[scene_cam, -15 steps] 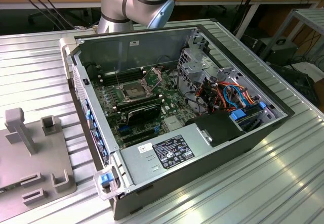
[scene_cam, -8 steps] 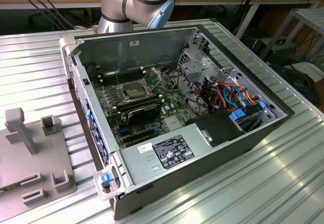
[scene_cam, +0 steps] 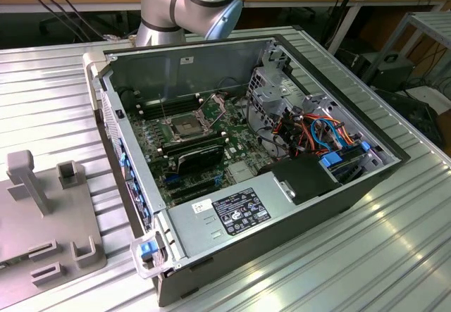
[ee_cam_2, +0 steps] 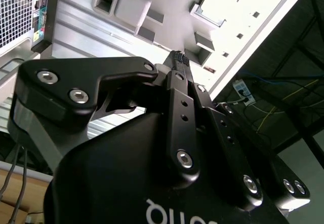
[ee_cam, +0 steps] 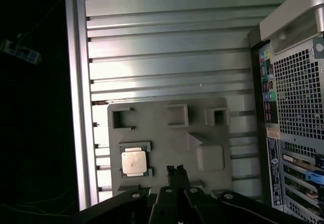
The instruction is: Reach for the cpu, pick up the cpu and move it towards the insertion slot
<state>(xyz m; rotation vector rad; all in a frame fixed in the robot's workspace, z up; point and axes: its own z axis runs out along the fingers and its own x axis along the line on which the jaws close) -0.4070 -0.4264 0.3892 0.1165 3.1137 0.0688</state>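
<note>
Your black gripper [ee_cam: 175, 170] hangs over the grey moulded fixture plate [ee_cam: 157, 125], jaws pinched narrow, holding nothing. The square silvery cpu [ee_cam: 134, 162] lies flat in a pocket near the plate's corner, just off the gripper, on the side away from the perforated computer case [ee_cam: 298, 107].

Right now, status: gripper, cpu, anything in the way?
Gripper over the grey fixture plate, jaws shut, empty. Cpu seated in its pocket on the plate, untouched. Nothing lying between them.
</note>
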